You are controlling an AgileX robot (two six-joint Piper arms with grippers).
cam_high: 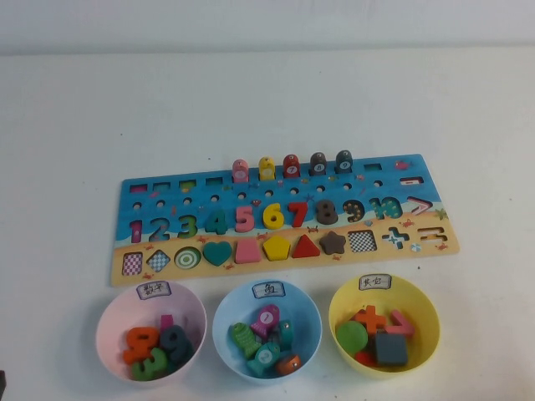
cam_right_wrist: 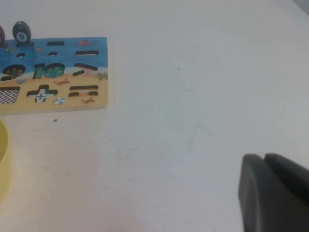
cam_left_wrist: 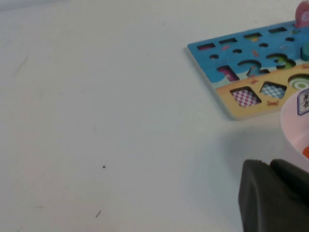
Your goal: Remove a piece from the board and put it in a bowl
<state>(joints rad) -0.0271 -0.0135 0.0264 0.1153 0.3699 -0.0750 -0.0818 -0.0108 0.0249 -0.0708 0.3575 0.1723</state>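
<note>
Along board's far edge: five pegs [cam_high: 292, 165] standing, no teal one on the board [cam_high: 284, 219].
Bowl [cam_high: 267, 328]: blue, middle; teal pieces [cam_high: 261, 358] lie inside.
Left gripper [cam_left_wrist: 276, 195]: parked left of board; claw shut, empty.
Right gripper [cam_right_wrist: 273, 191]: parked right of board; claw shut, empty.
Progress: drop looks done.

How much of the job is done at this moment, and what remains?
Done: several fish pegs already lie in the blue bowl. In hand: nothing; the left hand and right hand hover over bare table beside the board. Left: five pegs stand along its top row, so another pick is not yet begun.
</note>
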